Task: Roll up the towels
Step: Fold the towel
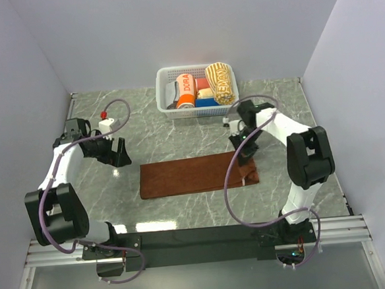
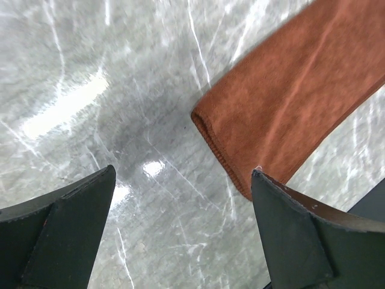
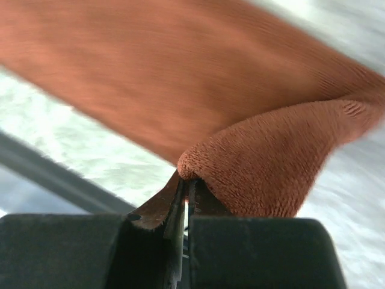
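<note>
The rust-brown towel [image 1: 195,175] lies folded in a long flat strip in the middle of the table. My left gripper [image 1: 122,159] hovers open just off the strip's left end; in the left wrist view the towel [image 2: 289,96] reaches in from the upper right, and only bare table shows between the spread fingers of that gripper [image 2: 183,171]. My right gripper [image 1: 245,155] is at the strip's right end. In the right wrist view the gripper [image 3: 187,183] is shut on a raised fold of the towel [image 3: 180,78]. The cream-yellow towel [image 1: 220,82] lies rolled in the basket.
A white basket [image 1: 164,93] stands at the back centre and holds the orange "DORA" roll [image 1: 187,90] and small coloured rolls beside the cream-yellow towel. Grey marble tabletop [image 1: 179,139] surrounds the strip. Walls close in on the left, right and back.
</note>
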`<state>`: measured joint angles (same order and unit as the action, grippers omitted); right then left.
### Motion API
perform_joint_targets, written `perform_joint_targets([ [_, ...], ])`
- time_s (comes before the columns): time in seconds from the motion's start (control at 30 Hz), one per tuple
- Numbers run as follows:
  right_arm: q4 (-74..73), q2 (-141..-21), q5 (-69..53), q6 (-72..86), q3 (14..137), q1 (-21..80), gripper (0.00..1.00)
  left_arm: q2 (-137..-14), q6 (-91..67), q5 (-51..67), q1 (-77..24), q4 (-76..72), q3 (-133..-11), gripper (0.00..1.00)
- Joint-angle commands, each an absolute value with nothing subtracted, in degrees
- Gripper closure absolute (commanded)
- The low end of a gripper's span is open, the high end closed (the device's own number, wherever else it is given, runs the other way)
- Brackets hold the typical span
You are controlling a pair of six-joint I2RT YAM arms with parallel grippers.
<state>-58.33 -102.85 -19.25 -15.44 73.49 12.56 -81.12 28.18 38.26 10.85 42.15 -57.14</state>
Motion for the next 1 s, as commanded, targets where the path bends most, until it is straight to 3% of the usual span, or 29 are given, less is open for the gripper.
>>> perform_joint_targets([
  [0.0, -56.7, -101.42, -26.45, -12.49, 73.83, 17.39, 1.0, -79.28, 24.36, 40.26, 11.16, 42.54, -60.2, 0.01],
  [0.33, -51.16, -108.46, -34.54, -7.04, 77.08, 23.64, 1.0, -76.91, 15.04, 33.85, 11.86, 40.87, -58.36, 0.01],
  [0.97, -50.01, -115.66, -45.17, -0.97, 86.83, 30.76, 1.0, -78.05, 14.94, 30.15, 11.86, 42.01, -58.18, 0.01],
])
